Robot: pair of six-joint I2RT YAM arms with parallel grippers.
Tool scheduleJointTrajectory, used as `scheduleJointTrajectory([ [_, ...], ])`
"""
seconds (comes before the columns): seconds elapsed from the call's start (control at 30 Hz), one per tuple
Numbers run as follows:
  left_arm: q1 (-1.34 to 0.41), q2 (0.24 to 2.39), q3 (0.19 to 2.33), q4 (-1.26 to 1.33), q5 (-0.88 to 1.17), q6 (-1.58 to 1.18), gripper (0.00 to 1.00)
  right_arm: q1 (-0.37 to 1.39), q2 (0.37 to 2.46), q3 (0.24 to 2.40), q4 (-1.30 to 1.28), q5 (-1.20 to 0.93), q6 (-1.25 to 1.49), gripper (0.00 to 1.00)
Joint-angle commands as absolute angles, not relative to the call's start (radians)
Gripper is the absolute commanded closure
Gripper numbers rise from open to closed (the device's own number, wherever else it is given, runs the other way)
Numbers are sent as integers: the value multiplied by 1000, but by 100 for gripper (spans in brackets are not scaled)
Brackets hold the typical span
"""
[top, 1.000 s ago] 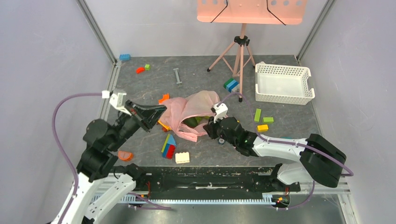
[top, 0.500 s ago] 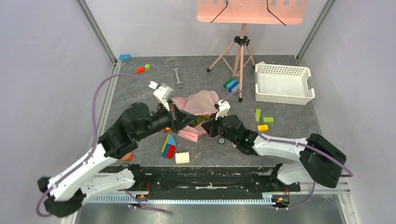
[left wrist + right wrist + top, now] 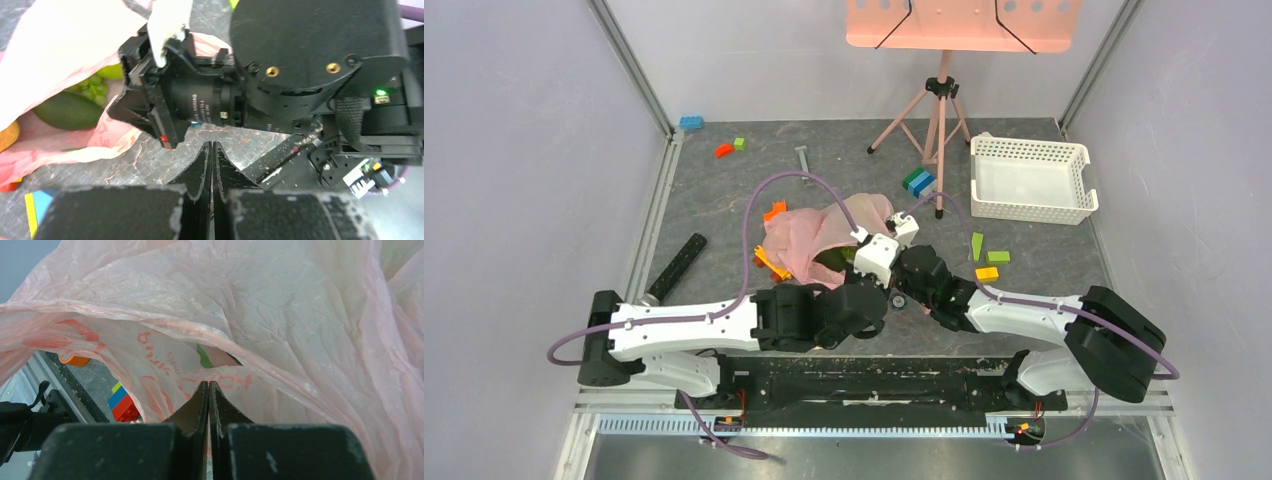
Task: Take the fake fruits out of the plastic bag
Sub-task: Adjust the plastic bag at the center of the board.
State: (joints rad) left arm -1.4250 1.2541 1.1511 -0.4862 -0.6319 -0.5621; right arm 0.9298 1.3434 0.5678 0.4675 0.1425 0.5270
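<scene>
the left arm has swung down and across the table. its left gripper (image 3: 211, 156) now hangs above the right wrist, fingers pressed together on nothing. the right gripper (image 3: 208, 390) is closed too, tips at the film of the pink plastic bag (image 3: 809, 235); whether a fold is caught, i cannot tell. the bag lies mid-table, and inside its mouth sit green grapes (image 3: 95, 86) and a dark avocado (image 3: 65, 111). a white lattice basket (image 3: 1028, 213) stands well apart.
</scene>
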Motion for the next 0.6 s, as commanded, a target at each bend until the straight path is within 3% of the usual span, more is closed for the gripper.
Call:
scheduleJointTrajectory([
  [0.0,-1464,1241,1141,-497,-918,-728,98,921,1338,562,520,136,544,100],
  [0.2,-1448,1155,1052,-475,-999,-733,98,916,1338,552,529,136,546,100],
  [0.57,-1232,1130,947,-316,-840,-614,98,914,1345,555,540,130,554,100],
])
